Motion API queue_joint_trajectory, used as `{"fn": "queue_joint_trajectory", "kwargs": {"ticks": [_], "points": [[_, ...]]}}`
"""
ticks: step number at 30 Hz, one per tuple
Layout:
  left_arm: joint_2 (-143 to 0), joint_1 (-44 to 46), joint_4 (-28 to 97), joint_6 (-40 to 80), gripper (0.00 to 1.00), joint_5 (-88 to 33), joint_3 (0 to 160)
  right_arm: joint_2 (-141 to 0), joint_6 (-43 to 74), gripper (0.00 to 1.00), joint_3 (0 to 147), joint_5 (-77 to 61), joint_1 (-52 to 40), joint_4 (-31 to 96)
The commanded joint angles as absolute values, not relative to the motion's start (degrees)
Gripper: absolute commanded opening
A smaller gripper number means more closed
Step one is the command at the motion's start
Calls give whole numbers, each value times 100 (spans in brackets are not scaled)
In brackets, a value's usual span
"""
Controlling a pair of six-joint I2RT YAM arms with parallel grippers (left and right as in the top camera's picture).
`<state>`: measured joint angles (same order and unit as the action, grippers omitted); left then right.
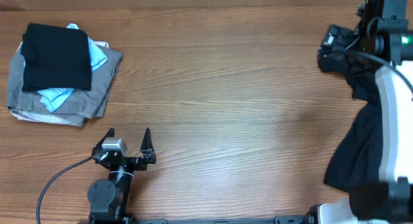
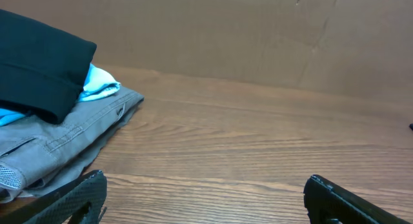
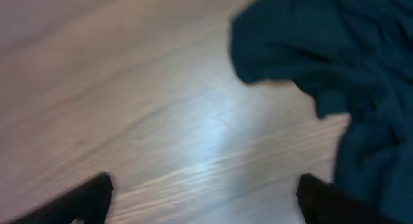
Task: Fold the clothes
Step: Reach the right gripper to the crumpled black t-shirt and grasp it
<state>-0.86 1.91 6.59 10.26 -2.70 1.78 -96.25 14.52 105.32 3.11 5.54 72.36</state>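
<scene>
**Grab an edge, not the heap**

Black T-shirt (image 1: 358, 143) lies bunched at the desk's (image 1: 226, 88) right edge. Right end effector (image 3: 205, 190) hovers beside it, jaws apart; left end effector (image 1: 129, 132) stands open, near left. I'd pinch one hem layer, then drag it centre.

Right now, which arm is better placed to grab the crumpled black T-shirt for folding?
Right. The black T-shirt lies crumpled near the right gripper, in its wrist view; the left gripper sits far off, by the folded stack.
</scene>
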Motion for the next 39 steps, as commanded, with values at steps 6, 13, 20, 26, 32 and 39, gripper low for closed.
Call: {"fn": "queue_joint_trajectory", "kwargs": {"ticks": [6, 13, 20, 26, 32, 39], "points": [[-30, 228, 644, 897, 100, -191, 132, -10672, 1457, 19, 10720, 207, 1114, 7218], [-30, 228, 644, 897, 100, -191, 132, -11653, 1498, 4, 10720, 180, 1406, 6860], [-30, 228, 644, 897, 100, -191, 132, -12468, 1476, 4, 10720, 187, 1435, 6171], [-30, 228, 644, 897, 100, -191, 132, -12881, 1498, 4, 10720, 187, 1433, 5981], [-30, 228, 644, 897, 100, -191, 132, -13174, 1498, 4, 10720, 226, 1435, 5631], [-30, 228, 644, 897, 100, -191, 132, -13225, 1505, 4, 10720, 410, 1435, 5186]]}}
